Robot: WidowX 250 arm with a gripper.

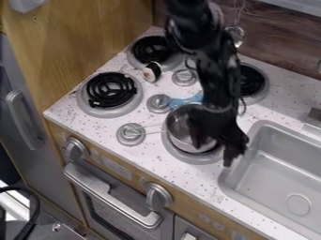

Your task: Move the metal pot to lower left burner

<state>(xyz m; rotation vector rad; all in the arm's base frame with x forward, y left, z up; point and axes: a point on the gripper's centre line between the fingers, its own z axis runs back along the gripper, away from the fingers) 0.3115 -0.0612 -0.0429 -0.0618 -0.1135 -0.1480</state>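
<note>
Grasping seems in hand: the gripper (216, 149) is spread wide over the metal saucepan (178, 125), directly beneath it. Next, it should pinch the wall, lift (handle clear), and carry leftward to the lower left burner (111, 91).

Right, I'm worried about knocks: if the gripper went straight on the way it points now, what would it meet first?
Probably the metal pot: the gripper points down over its right side in the picture. How near they are, or whether they touch, is unclear from this angle.
</note>
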